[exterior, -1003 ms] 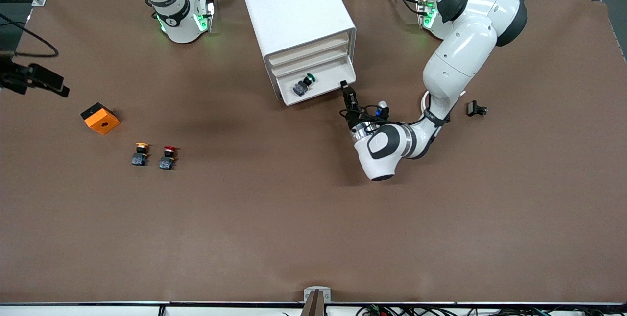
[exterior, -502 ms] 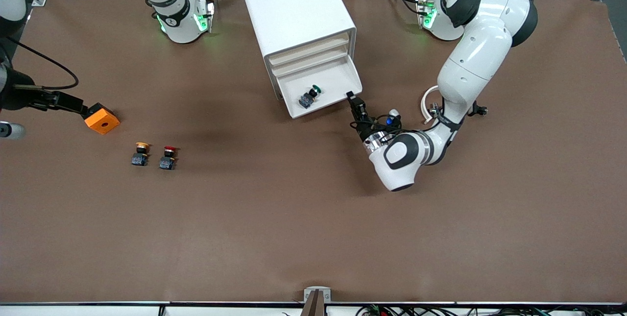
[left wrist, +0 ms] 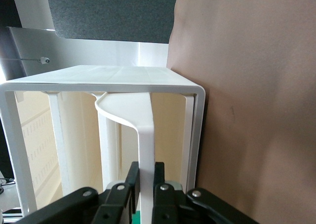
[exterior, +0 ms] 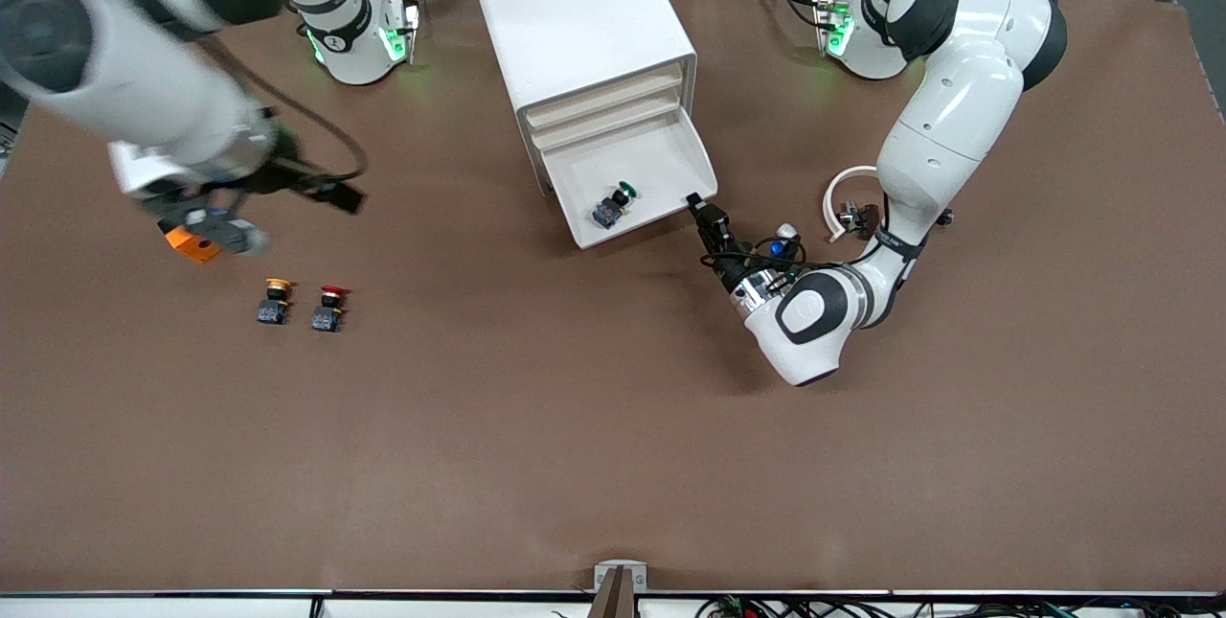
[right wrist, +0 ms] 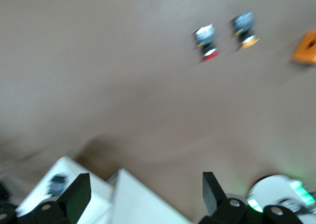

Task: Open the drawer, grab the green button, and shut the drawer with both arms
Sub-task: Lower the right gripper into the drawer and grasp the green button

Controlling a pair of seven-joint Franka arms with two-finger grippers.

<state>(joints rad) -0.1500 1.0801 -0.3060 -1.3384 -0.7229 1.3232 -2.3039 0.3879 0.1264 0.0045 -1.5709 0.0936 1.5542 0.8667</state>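
Observation:
The white cabinet (exterior: 575, 14) stands at the robots' side of the table. Its lowest drawer (exterior: 661, 163) is pulled out. The green-capped button (exterior: 613, 206) lies inside it near the front wall. My left gripper (exterior: 699, 208) is shut on the drawer's front wall at the corner toward the left arm's end. In the left wrist view both fingers (left wrist: 159, 177) clamp that thin white wall (left wrist: 146, 140) and the left gripper (left wrist: 146, 173) holds it. My right gripper (exterior: 343, 200) hangs open and empty over the table between the orange block and the cabinet. In the right wrist view the right gripper (right wrist: 145, 192) has nothing between its fingers.
An orange block (exterior: 192, 246) sits toward the right arm's end, partly under the right arm. A yellow-capped button (exterior: 276, 302) and a red-capped button (exterior: 328, 308) lie side by side nearer the camera. A small black part (exterior: 946, 214) is by the left arm.
The left gripper has drawn the drawer farther out, and the button rode along. The right arm has swung in from the table's end, past the orange block, toward the cabinet.

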